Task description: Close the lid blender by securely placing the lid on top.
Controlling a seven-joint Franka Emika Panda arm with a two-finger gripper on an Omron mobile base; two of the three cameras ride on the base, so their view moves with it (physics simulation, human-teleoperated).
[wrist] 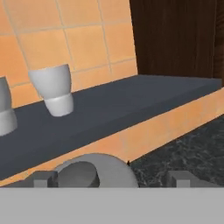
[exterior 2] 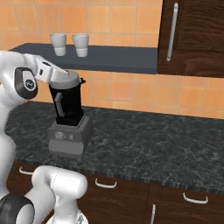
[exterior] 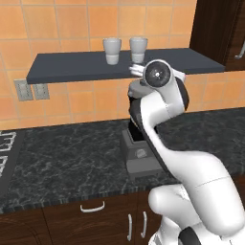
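No legible writing is seen on the blender [exterior 2: 68, 118], which stands on the dark worktop [exterior 2: 144, 144]. The lid [exterior 2: 65, 79] is seated on the jar mouth. The gripper [wrist: 111, 180], bent over the jar, is spread wide, released, the lid low in its camera view.
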